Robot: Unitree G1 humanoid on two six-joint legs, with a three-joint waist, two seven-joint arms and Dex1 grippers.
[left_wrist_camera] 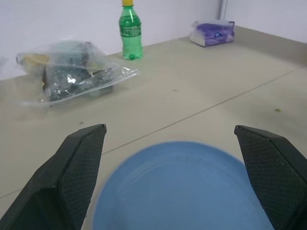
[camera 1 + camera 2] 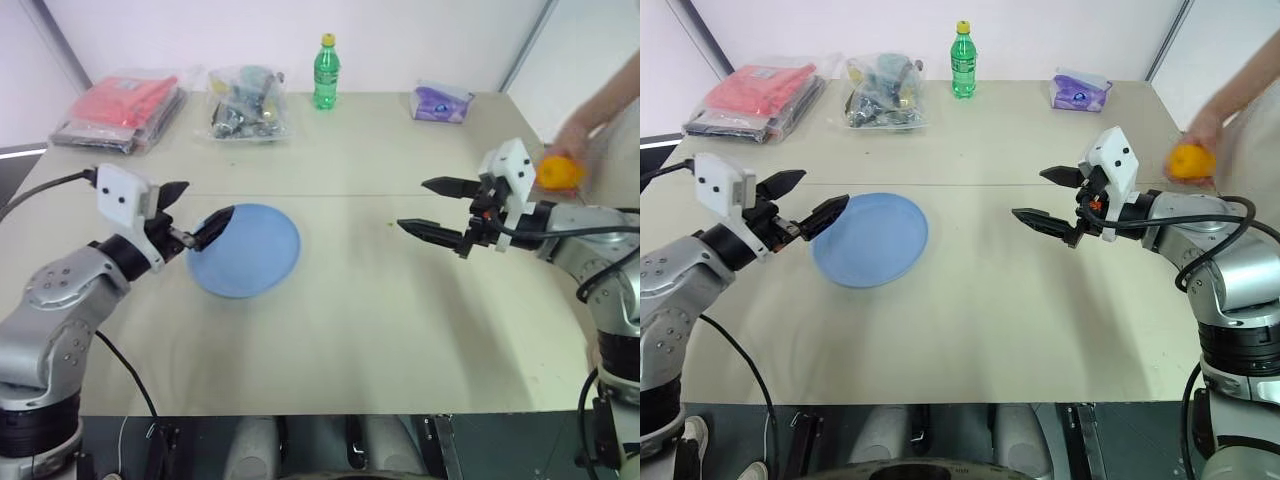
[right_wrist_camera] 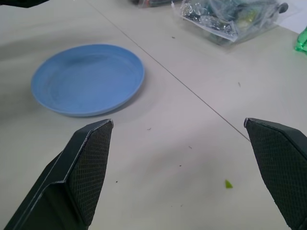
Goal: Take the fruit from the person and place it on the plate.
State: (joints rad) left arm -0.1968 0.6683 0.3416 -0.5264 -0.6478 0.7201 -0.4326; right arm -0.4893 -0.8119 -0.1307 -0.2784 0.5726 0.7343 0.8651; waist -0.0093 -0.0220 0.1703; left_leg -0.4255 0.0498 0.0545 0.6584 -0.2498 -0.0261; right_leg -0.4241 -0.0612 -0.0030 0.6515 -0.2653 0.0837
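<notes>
- one flat round light-blue plate [image 2: 245,250]
- one small orange-yellow fruit [image 2: 558,172]
- one green plastic bottle [image 2: 326,72]
- one purple tissue pack [image 2: 440,102]
- two clear plastic bags: one of red cloth [image 2: 122,106], one of dark odds and ends [image 2: 246,102]

Along the far edge of my table [image 2: 340,330] I see a red packet [image 2: 122,106] at ten o'clock, a clear bag [image 2: 246,102] beside it, a green bottle [image 2: 326,72] upright at twelve, and a purple pack [image 2: 440,102] at one.

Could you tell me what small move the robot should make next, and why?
Probably swing the right gripper out toward the fruit. The person's hand holds it at the table's right edge, behind that gripper, which is open but points toward the plate.
</notes>
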